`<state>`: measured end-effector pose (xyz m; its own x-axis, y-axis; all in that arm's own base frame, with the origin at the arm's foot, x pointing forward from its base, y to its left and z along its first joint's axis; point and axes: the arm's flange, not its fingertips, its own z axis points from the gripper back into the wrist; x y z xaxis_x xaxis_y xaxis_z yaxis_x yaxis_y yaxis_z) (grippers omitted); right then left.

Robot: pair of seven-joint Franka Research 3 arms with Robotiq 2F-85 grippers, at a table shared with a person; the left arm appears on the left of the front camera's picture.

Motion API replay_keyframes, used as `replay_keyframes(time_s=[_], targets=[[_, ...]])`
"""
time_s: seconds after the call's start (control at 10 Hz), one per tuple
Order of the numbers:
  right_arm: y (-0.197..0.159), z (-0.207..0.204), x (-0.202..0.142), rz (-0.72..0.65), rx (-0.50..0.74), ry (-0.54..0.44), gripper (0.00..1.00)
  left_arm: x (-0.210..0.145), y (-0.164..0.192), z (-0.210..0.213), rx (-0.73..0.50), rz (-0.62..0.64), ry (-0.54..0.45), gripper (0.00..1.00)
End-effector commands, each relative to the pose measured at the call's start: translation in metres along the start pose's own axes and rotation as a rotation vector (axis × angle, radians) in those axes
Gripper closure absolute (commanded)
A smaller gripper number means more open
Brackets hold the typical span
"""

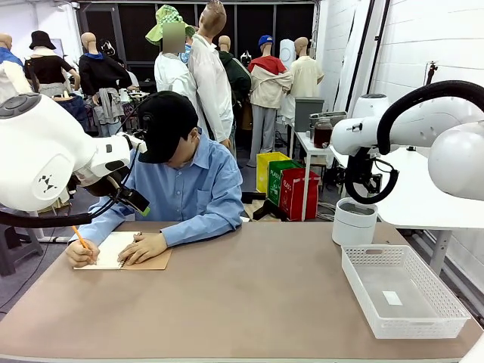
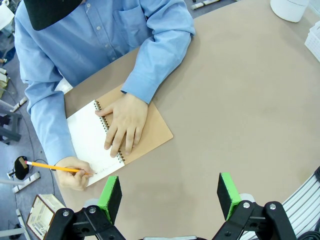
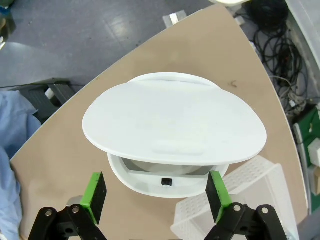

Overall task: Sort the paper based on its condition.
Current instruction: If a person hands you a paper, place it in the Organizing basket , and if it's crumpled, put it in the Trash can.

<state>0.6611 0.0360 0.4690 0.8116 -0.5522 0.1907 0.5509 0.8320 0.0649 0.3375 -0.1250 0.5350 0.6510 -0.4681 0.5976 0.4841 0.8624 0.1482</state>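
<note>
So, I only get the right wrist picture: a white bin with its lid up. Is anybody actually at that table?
Observer: Yes. A person in a blue shirt sits at the far side, writing with a pencil on a page of a spiral notebook.
Operator: Is that page torn out?
Observer: No, it is bound in. The person's other hand lies flat across the spiral.
Operator: And the second robot arm?
Observer: The left gripper hangs open above the table near the notebook, with nothing between its fingers.
</note>
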Motion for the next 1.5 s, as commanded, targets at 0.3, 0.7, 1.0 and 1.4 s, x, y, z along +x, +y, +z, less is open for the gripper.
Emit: replay_keyframes(time_s=[0.3,0.7,1.0,1.4], targets=[[0.012,0.022,-0.017,0.102,0.073,-0.008,0.00,-0.001,0.000,0.000,-0.001,0.000,0.006,0.00],[0.071,0.060,-0.081,0.495,0.083,0.008,0.00,-0.001,0.000,0.000,-0.001,0.000,0.006,0.00],[0.091,0.077,-0.136,0.796,0.091,0.027,0.00,-0.001,0.000,0.000,-0.001,0.000,0.006,0.00],[0.084,0.091,-0.193,1.104,0.147,0.052,0.00,-0.001,0.000,0.000,-0.001,0.000,0.006,0.00]])
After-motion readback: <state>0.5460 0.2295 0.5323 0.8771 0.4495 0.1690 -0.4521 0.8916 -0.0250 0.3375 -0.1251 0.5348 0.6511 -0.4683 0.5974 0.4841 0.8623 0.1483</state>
